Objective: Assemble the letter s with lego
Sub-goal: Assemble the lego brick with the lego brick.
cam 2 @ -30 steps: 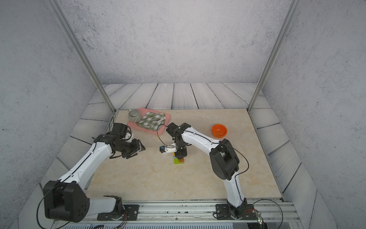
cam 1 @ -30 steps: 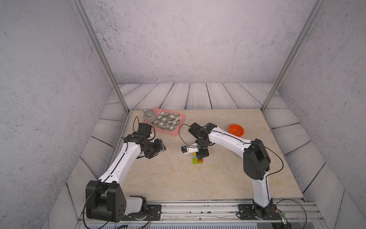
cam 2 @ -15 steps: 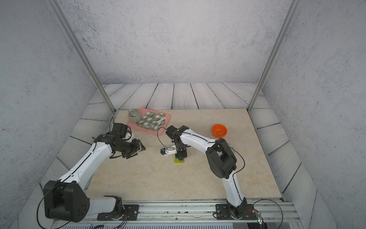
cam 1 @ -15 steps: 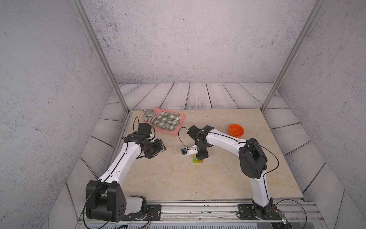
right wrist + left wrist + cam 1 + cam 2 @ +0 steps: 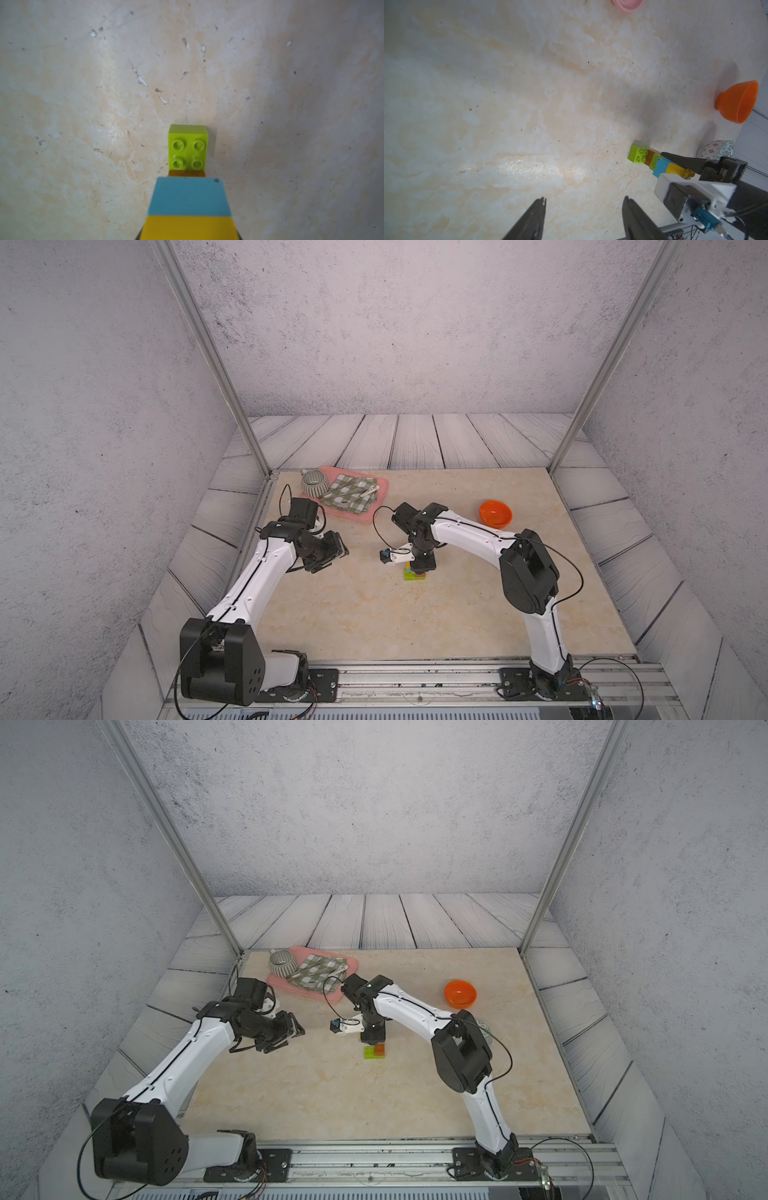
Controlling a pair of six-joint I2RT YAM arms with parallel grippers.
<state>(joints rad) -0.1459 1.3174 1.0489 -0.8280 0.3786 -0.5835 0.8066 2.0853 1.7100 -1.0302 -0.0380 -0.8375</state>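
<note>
Lego stack [image 5: 660,166] upright on table [image 5: 529,104], long axis vertical.
R tool [image 5: 372,1042] clamped on its top; green base [image 5: 188,149] bare end faces L tool [image 5: 584,201], half-spread, empty.

Near the table's middle the right gripper [image 5: 372,1041] points straight down onto the lego stack [image 5: 371,1053] — lime-green, brown, blue and yellow show beneath it. The left gripper [image 5: 296,1029] hovers well apart toward the left edge; an orange bowl [image 5: 460,994] sits toward the far right corner.
</note>
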